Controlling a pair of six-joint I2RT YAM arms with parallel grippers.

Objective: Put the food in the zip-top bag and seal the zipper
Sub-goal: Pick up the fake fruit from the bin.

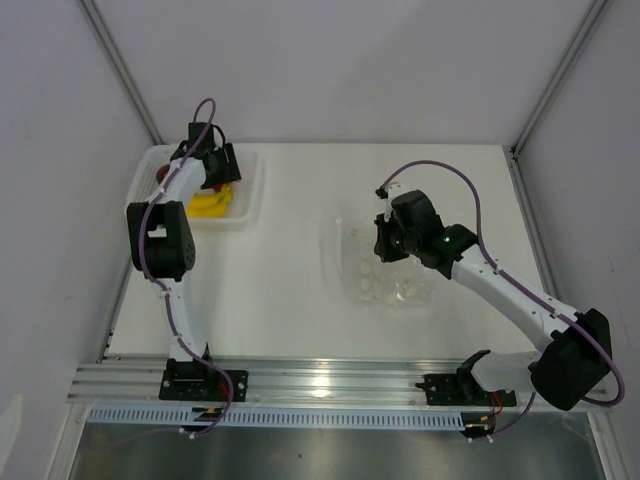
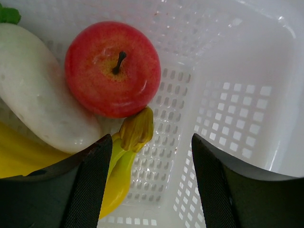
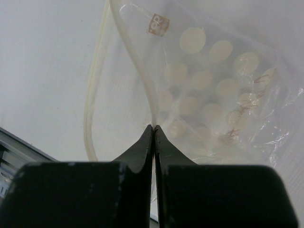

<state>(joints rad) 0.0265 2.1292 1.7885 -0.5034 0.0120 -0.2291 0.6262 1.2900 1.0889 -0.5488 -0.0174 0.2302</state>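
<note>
Top external view gives you the white tabletop (image 1: 300, 290), with the white mesh basket (image 1: 252, 192) at its far left corner and the zip-top bag (image 1: 385, 270) lying right of centre, well apart from it. The bag is clear and crinkly, printed with pale round dots, and no food is inside it.

Your left gripper (image 1: 215, 165) hangs over the basket. In the left wrist view its jaws are spread wide and hold nothing. The brown stem end of the yellow banana bunch (image 2: 118, 166) shows in the gap between them.

Your right gripper (image 1: 385, 240) sits at the bag's left edge. In the right wrist view its fingers are clenched on the zipper (image 3: 146, 83), pinching one lip of the mouth while the other lip bows away to the left.

All the food you can see is in the basket. The white radish (image 2: 38, 95) lies against the red apple (image 2: 112, 69), and the bananas are beneath the radish.
</note>
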